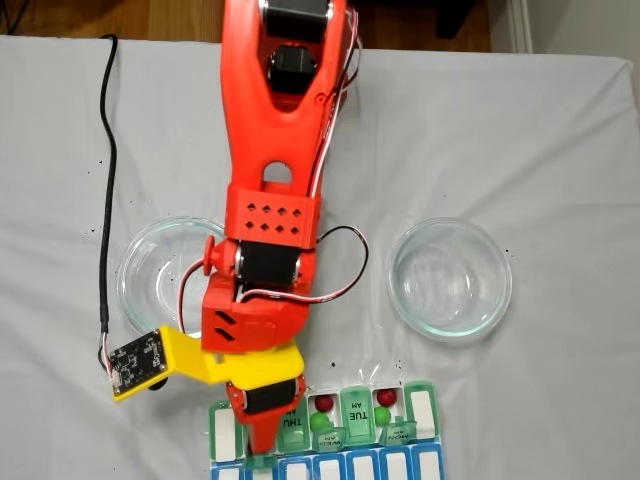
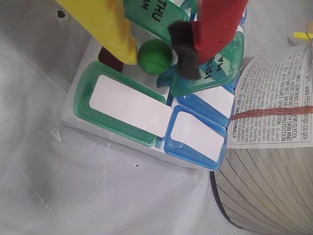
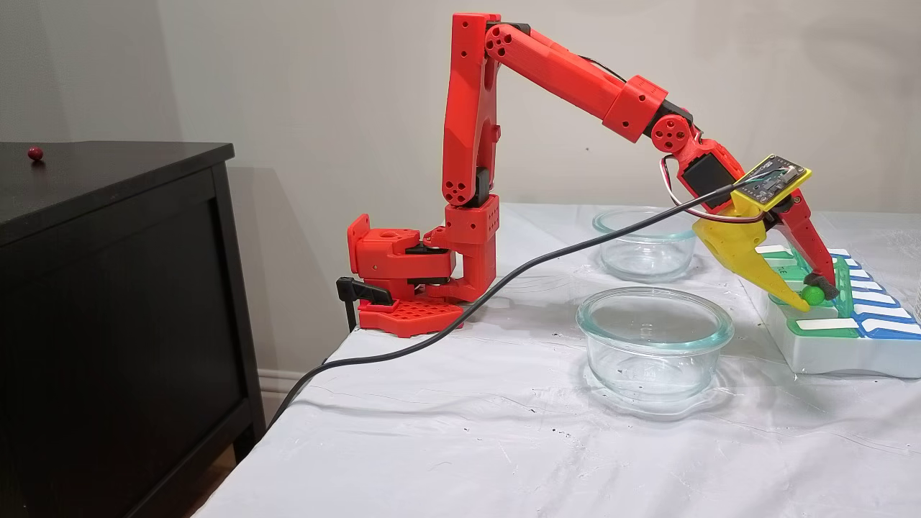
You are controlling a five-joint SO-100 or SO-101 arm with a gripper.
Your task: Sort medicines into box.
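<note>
The box (image 1: 425, 412) lies at the table's near edge, a pill organizer with green lids marked THU, WED, TUE and a blue row. My gripper (image 2: 157, 61) is opening around a green medicine ball (image 2: 155, 56) between the yellow finger and the red finger's black pad, just above the open THU compartment. In that compartment a dark red ball (image 2: 110, 59) peeks from behind the yellow finger. Two other open compartments each hold a red ball (image 1: 323, 402) and a green ball (image 1: 318, 422). From the side, the gripper (image 3: 814, 296) hangs at the box (image 3: 827, 352).
Two clear glass dishes (image 1: 165, 275) (image 1: 450, 278) stand on the white cloth behind the box. A ribbed container with a printed label (image 2: 274, 98) stands right beside the box. A red ball (image 3: 34, 153) lies on the black cabinet. A black cable (image 1: 108, 180) runs along the table.
</note>
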